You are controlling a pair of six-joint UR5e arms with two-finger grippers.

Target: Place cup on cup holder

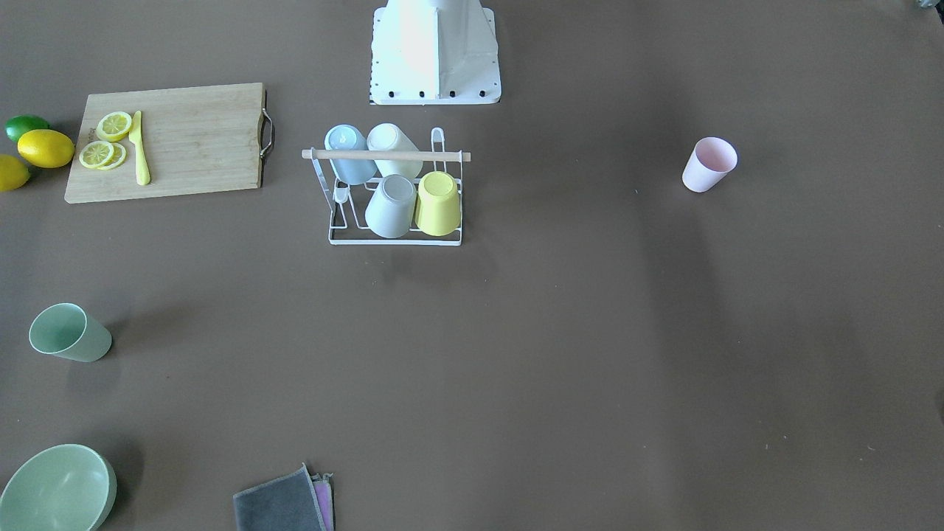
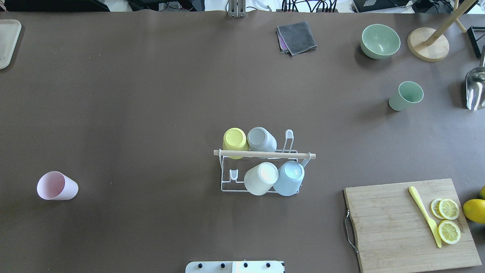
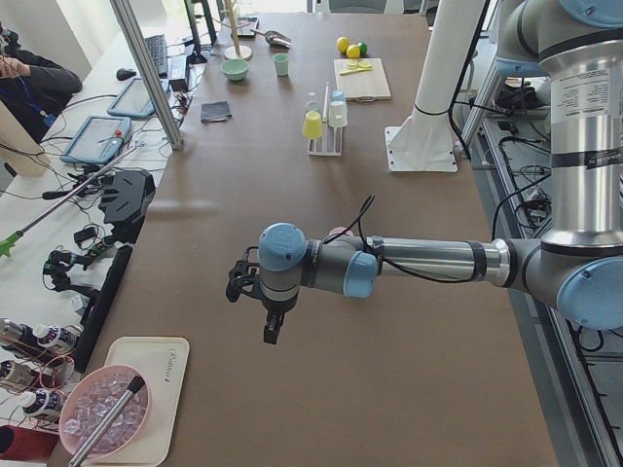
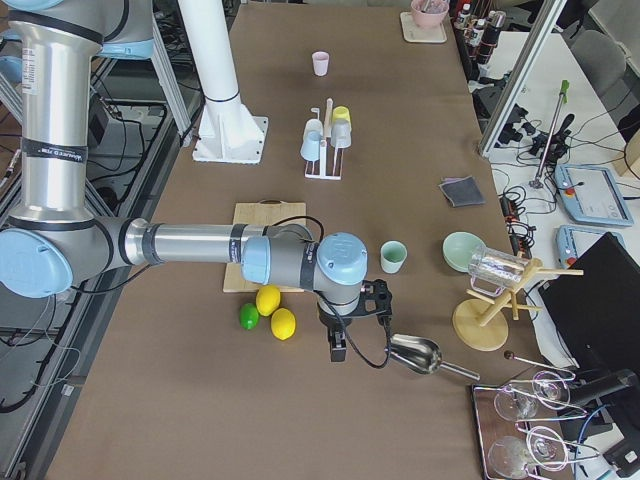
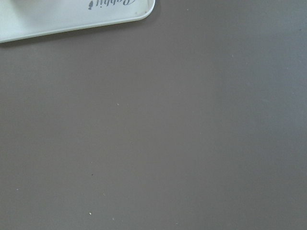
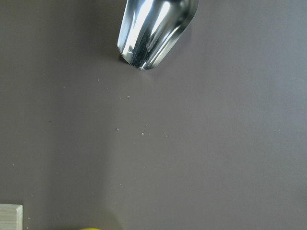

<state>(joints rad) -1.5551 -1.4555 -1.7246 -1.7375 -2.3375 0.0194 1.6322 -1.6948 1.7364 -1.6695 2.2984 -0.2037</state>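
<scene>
The white wire cup holder (image 1: 383, 155) with a wooden dowel on top stands mid-table near the robot base, also in the overhead view (image 2: 265, 154). It carries a yellow, a grey, a white and a blue cup, upside down. A pink cup (image 2: 57, 185) stands upright on the robot's left. A green cup (image 2: 406, 96) stands upright at the far right. My left gripper (image 3: 272, 331) hangs over bare table near the left end; my right gripper (image 4: 337, 350) hangs near the right end. Neither shows in the overhead view, so I cannot tell whether they are open or shut.
A cutting board (image 2: 409, 223) with lemon slices and a yellow knife (image 2: 424, 216) lies front right, lemons (image 2: 475, 210) beside it. A green bowl (image 2: 380, 41), folded cloth (image 2: 296, 37), wooden stand (image 2: 428, 43) and metal scoop (image 6: 153, 33) are far right. A white tray (image 5: 72, 14) is at the left end.
</scene>
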